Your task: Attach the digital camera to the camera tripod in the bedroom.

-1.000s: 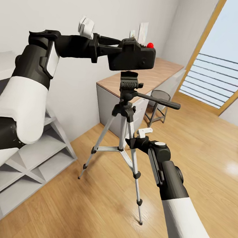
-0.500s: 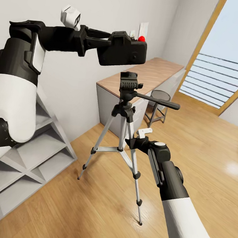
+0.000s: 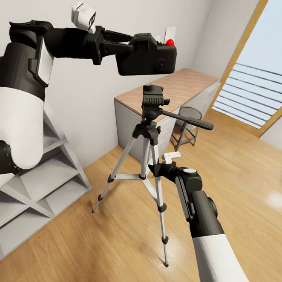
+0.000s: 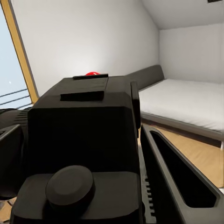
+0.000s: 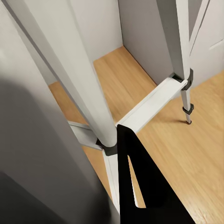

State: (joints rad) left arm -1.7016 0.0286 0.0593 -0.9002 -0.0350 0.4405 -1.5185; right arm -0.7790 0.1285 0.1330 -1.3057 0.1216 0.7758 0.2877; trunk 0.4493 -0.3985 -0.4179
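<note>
Both arms wear the same livery — glossy white shells on the long segments, matte black housings at the joints — and the left arm [image 3: 19, 117] shows a black elbow block with a pale grey inset panel on its side. The right arm [image 3: 210, 232] has a black forearm with a raised strap-like rib, a small round white cap on the wrist joint, and a little white bracket just ahead of it. A white boxy module with a dark face, probably the wrist camera, sits atop the left wrist [image 3: 83, 15]; the gripper fingers [image 4: 179, 179] are black, slotted bars with fine ridges along the inner edge.
</note>
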